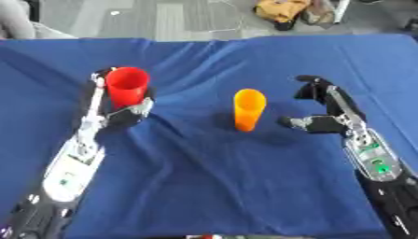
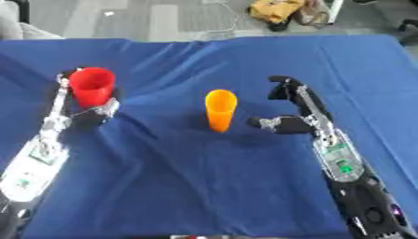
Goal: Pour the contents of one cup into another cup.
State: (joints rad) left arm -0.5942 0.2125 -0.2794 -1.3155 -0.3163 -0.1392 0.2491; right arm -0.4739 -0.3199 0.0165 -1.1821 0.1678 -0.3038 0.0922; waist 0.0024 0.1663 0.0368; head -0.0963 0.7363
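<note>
**Red cup in hand, orange cup waiting: line up before tipping**

The left hand has its fingers and thumb curled round the lower part of the red cup, which is held upright toward the left of the counter's blue cloth. The cup's base is clear of the cloth. The orange cup stands upright near the middle, well apart from the red one, mouth open to the top. What either cup holds cannot be made out.

The right hand sits just beside the orange cup on its right, fingers spread, thumb pointing toward the cup, holding nothing and not touching it.

The step in hand looks like reaching for the orange cup with the right hand. To do the pour well:

- Keep the red cup level while it crosses, and clear the folds in the cloth between the two cups.
- Bring its rim above and just to the left of the orange mouth before any tilt begins.
- The orange cup is tall and narrow, so it will likely tip easily; closing the right hand round it first would steady it.
- Tilt slowly, lip over the opening, since the target mouth is small.
</note>
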